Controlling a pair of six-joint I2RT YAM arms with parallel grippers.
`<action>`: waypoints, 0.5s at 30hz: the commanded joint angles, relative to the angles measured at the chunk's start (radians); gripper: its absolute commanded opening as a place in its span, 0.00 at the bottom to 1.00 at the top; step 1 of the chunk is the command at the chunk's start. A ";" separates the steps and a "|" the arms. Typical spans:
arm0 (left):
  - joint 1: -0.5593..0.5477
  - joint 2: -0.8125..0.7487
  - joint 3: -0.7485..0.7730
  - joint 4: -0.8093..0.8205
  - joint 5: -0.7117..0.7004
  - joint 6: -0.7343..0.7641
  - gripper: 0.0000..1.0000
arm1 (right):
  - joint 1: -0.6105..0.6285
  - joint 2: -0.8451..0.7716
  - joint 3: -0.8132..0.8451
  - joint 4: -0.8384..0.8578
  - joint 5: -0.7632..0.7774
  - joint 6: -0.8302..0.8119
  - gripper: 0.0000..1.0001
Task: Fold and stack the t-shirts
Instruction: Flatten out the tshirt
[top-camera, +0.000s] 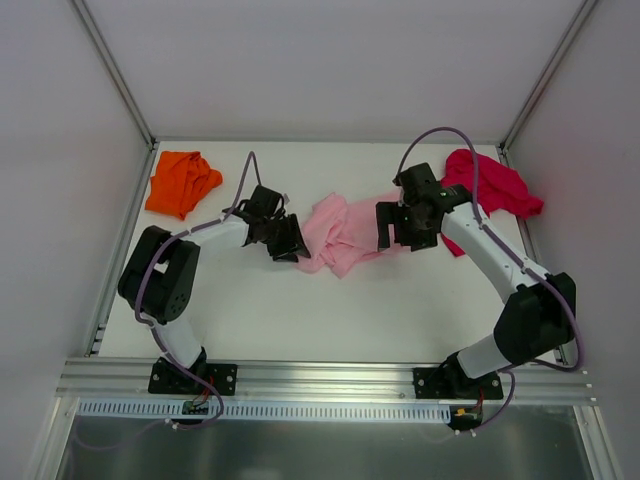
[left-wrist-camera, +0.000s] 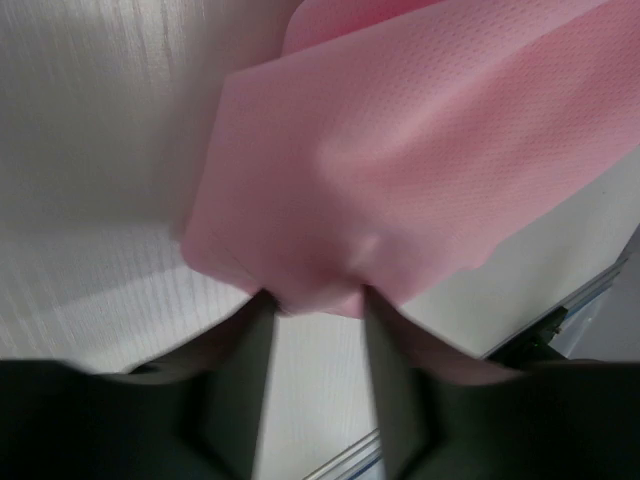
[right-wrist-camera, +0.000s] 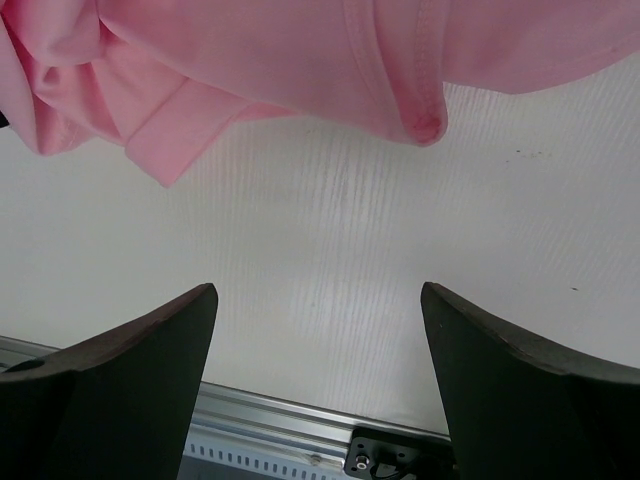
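T-shirts of thin, soft cloth, three in all, lie unfolded and well apart on the white worktop (top-camera: 300, 310), whose surface is finely ribbed in the wrist views.

Pink t-shirt (top-camera: 340, 235): light pink, crumpled into a loose heap at mid-worktop, between the two arms. Close up its knit shows a fine dotted weave. A double-stitched hem (right-wrist-camera: 425, 100) curls under at one corner, and a flat sleeve cuff (right-wrist-camera: 175, 140) juts from the folds.

Orange t-shirt (top-camera: 182, 183): bright orange, bunched at the far left corner.

Red t-shirt (top-camera: 495, 187): crimson, spread in soft ridges at the far right, partly behind the right arm.

Left claw (left-wrist-camera: 315, 300): dark fingers (left-wrist-camera: 250, 370) drawn to a narrow gap, their tips at a puckered edge of the pink cloth. The fingers are blurred, and whether they pinch that edge cannot be told.

Right claw (right-wrist-camera: 318, 290): fingers spread wide with only bare worktop between them. The pink cloth lies just beyond the tips, apart from them.

Aluminium rail (top-camera: 320, 375): runs along the near edge of the worktop, where both arm bases are bolted.
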 joint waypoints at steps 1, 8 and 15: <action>-0.017 0.004 0.044 0.003 -0.004 0.028 0.30 | -0.003 -0.057 0.010 -0.024 -0.002 0.006 0.88; -0.021 -0.095 0.110 -0.079 -0.113 0.057 0.00 | -0.003 -0.059 -0.019 -0.010 -0.022 0.002 0.89; -0.021 -0.344 0.213 -0.213 -0.302 0.063 0.00 | -0.001 -0.050 -0.099 0.030 -0.040 0.003 0.88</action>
